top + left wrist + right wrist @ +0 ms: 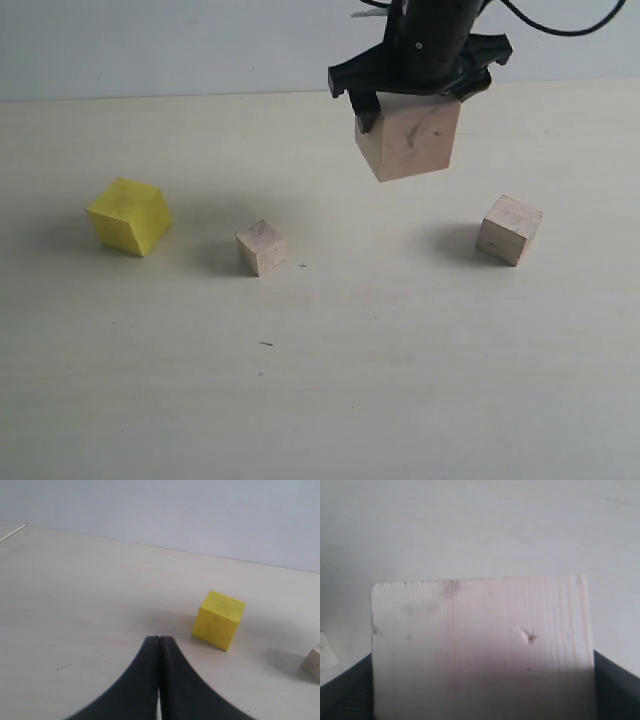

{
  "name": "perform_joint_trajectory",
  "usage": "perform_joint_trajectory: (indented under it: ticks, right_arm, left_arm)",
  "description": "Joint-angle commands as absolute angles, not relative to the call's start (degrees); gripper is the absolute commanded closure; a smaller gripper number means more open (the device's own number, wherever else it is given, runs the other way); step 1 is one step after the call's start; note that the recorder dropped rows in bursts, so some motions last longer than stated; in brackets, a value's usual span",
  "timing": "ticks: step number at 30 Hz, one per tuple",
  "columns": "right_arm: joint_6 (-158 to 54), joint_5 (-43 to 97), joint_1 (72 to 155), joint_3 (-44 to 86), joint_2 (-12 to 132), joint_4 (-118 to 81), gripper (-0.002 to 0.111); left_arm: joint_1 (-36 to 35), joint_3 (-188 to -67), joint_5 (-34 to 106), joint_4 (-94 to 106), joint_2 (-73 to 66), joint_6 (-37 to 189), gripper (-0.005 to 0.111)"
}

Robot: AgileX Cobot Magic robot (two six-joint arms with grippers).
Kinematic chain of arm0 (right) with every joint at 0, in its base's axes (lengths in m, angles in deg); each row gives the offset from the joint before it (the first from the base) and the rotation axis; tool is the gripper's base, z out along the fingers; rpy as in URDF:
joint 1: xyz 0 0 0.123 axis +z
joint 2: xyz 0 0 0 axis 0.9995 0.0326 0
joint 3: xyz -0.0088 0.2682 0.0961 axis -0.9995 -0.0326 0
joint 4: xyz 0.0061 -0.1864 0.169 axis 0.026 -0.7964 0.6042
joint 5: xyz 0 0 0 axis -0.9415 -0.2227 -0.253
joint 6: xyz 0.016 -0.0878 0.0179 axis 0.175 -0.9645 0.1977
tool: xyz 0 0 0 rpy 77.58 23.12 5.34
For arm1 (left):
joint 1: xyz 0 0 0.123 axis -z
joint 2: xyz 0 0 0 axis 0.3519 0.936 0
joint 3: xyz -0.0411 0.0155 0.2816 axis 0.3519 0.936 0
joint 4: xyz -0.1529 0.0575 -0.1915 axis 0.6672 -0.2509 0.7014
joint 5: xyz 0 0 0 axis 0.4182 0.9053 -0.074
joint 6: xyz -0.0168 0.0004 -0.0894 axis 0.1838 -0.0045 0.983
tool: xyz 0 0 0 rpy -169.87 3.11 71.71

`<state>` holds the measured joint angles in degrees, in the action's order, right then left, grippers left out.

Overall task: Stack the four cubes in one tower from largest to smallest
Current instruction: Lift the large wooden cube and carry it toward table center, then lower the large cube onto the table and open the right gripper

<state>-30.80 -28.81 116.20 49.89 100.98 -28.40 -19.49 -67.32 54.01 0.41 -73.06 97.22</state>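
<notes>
Yellow cube (218,620) beyond closed left claw (159,640)

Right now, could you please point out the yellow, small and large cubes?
yellow cube (130,216), exterior view, near top corner
small cube (260,248), exterior view, near top corner
large cube (415,138), exterior view, front face

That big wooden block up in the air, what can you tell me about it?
The large cube looks like pale bare wood, with faint grain, a few dark smudges and a small dent on one face. It hangs clear of the table, slightly tilted. The black right gripper clamps it on two opposite sides near its top. Nothing else touches it.
</notes>
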Motion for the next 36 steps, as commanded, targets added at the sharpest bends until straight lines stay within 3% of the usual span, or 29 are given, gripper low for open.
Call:
perform_joint_trajectory:
  ticks: [1, 9, 26, 36]
  right_arm:
    - [-24.6, -21.1, 116.1, 40.6, 95.7, -29.0, 0.108]
    - [-13.5, -10.7, 120.8, 28.0, 90.7, -34.0, 0.108]
    - [9.0, -13.5, 137.1, 22.0, 90.9, -44.3, 0.108]
    - [14.8, -10.8, 138.1, 20.3, 96.2, -42.9, 0.108]
  left_arm:
    - [-19.4, -67.1, 53.5, 0.4, -73.3, 97.3, 0.107]
    - [-19.4, -67.1, 53.5, 0.4, -73.3, 97.3, 0.107]
    - [-19.4, -67.1, 53.5, 0.4, -73.3, 97.3, 0.107]
    - [-19.4, -67.1, 53.5, 0.4, -73.3, 97.3, 0.107]
